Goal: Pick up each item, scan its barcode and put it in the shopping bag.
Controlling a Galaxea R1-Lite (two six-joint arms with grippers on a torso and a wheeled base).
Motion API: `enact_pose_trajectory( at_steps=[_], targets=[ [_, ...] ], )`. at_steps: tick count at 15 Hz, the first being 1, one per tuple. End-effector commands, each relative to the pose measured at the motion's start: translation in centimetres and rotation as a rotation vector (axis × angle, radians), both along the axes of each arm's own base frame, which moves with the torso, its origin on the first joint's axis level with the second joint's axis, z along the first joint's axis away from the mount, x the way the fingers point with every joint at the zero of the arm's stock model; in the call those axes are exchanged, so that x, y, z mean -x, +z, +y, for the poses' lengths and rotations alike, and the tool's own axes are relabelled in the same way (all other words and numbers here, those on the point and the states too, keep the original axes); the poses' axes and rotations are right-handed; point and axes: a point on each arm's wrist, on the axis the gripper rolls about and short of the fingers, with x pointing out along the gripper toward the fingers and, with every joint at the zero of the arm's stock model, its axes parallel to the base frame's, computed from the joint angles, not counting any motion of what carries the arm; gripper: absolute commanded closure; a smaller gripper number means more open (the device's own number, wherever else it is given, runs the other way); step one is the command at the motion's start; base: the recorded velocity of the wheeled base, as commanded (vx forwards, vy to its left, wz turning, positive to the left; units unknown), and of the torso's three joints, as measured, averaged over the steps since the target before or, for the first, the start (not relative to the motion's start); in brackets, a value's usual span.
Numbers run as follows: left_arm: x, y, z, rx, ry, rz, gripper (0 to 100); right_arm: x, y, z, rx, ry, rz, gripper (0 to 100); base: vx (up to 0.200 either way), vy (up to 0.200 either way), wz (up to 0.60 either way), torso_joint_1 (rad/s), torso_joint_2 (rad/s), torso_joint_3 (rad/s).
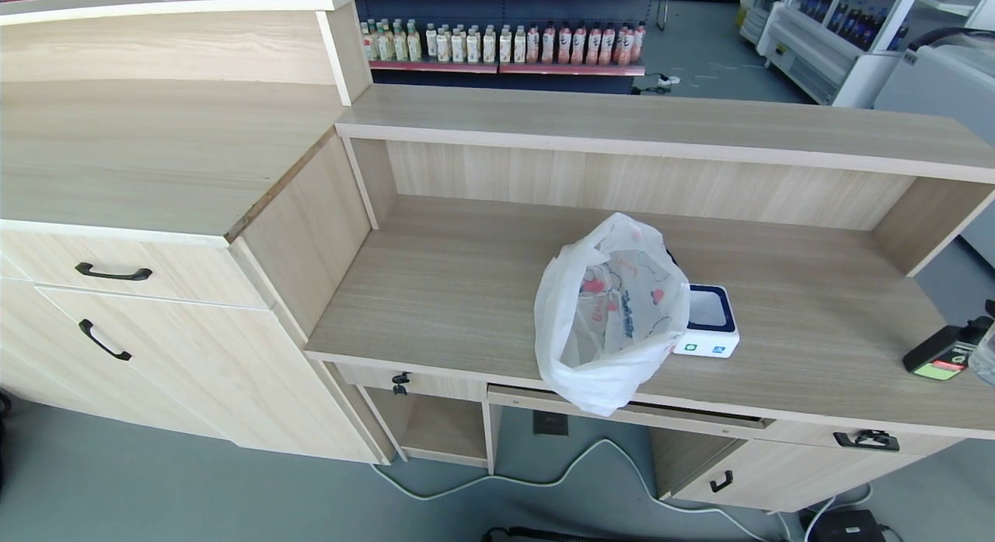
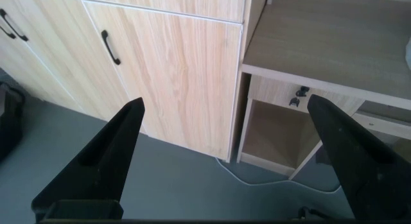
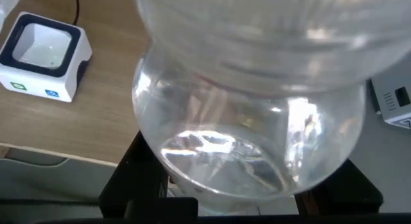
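One shopping bag (image 1: 606,309), one scanner (image 1: 709,324) — one bottle (image 3: 250,121) in right gripper (image 3: 239,193).

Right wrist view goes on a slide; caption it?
Right hand holds a clear bottle near the white scanner on the counter.

Seemingly plastic clear bottle (image 3: 250,121), top cropped.

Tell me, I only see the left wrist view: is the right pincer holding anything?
Observer: Yes, the right pincer grips a clear plastic bottle.
Operator: Where's the scanner?
Observer: The white box scanner with a dark-rimmed window sits on the wooden counter, just right of the white plastic shopping bag.
Operator: Is that bag open?
Observer: Yes, it stands open, mouth upward, at the counter's front edge.
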Motion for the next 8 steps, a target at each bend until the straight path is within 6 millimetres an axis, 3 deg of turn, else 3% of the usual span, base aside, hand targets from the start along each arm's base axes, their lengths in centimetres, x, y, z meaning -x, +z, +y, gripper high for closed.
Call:
enact_pose_trajectory(
  at_steps=[1,4,5,8],
  targets=[
    [0.0,0.0,0.0,0.0,0.0,-0.001,0,1.6,1.8,0.4,0.042,-0.027,-0.052,100,0.0,0.0,0.6,-0.002,0.0,0.007],
    [0.0,0.0,0.0,0.0,0.0,-0.001,0,-0.2,2.5,1.6,-0.011,0.061,-0.09,100,0.0,0.0,0.6,-0.006,0.0,0.001],
    [0.0,0.0,0.0,0.0,0.0,-0.001,0,-0.8,2.4,2.0,-0.053,0.079,-0.092,100,0.0,0.0,0.0,0.0,0.0,0.0],
    [0.0,0.0,0.0,0.0,0.0,-0.001,0,-6.4,1.9,4.5,-0.216,0.198,-0.082,100,0.0,0.0,0.0,0.0,0.0,0.0]
  ],
)
